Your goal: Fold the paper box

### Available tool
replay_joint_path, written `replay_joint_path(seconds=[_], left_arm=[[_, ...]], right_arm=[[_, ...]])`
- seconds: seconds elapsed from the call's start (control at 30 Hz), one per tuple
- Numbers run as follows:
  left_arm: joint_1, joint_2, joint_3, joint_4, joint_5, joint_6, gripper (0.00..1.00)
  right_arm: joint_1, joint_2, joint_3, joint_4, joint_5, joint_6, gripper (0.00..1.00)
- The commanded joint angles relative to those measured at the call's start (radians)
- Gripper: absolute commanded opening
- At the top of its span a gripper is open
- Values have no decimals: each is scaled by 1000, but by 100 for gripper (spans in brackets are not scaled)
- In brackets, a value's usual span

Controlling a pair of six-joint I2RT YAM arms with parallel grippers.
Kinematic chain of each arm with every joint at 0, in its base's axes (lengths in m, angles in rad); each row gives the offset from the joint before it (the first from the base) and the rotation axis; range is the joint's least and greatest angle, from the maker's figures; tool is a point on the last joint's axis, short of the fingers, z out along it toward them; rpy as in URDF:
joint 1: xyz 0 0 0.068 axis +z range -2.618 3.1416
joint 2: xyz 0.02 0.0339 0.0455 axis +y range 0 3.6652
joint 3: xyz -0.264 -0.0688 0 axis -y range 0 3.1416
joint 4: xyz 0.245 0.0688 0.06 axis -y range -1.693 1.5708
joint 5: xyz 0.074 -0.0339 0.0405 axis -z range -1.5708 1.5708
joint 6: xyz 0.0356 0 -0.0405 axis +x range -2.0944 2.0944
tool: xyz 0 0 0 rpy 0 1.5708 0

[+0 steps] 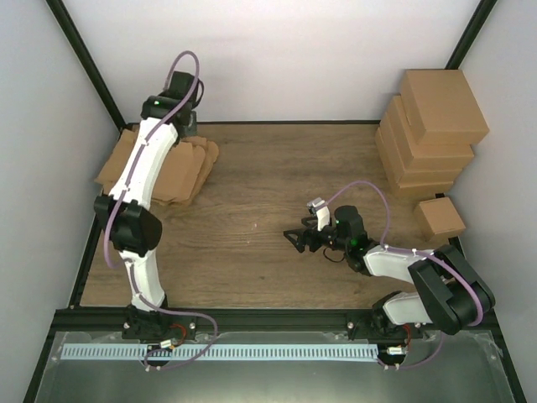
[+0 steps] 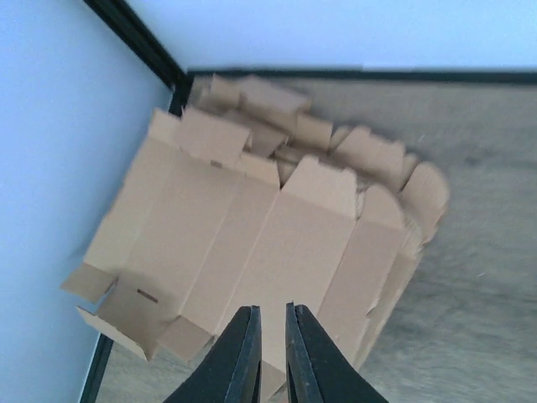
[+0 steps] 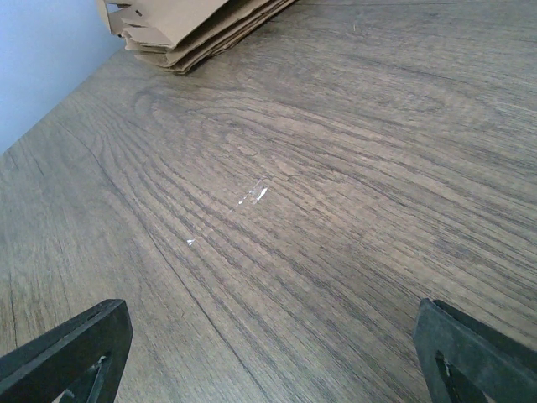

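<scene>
The stack of flat paper boxes (image 1: 180, 172) lies in the worktop's (image 1: 277, 168) far-left corner. The left gripper (image 2: 270, 315) is directly over it, jaws nearly together; whether they nip a sheet is unclear. The right gripper (image 1: 295, 238), jaws wide apart, hovers well away at centre-right.

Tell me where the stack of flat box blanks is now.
In the top view the stack of flat box blanks lies in the far-left corner of the table, beneath the left pincer.
</scene>
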Motion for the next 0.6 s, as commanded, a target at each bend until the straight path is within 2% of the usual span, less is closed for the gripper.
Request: replay_joint_path(seconds=[0.0,0.2,0.4,0.5,0.57], left_arm=[[-46,-136,92,-36,-18,-6,11],[-51,-288,-31,72,130,0,15],[-52,-302,-324,201,169,49,56],[-52,-239,-383,229,120,64,78],[-52,-178,-394,240,78,65,86]], right_arm=[[6,-9,18,25,4,1,95],[6,-14,16,23,7,0,95],[5,-23,16,14,11,0,95],[6,-37,8,16,14,-1,95],[6,-41,6,16,18,0,95]])
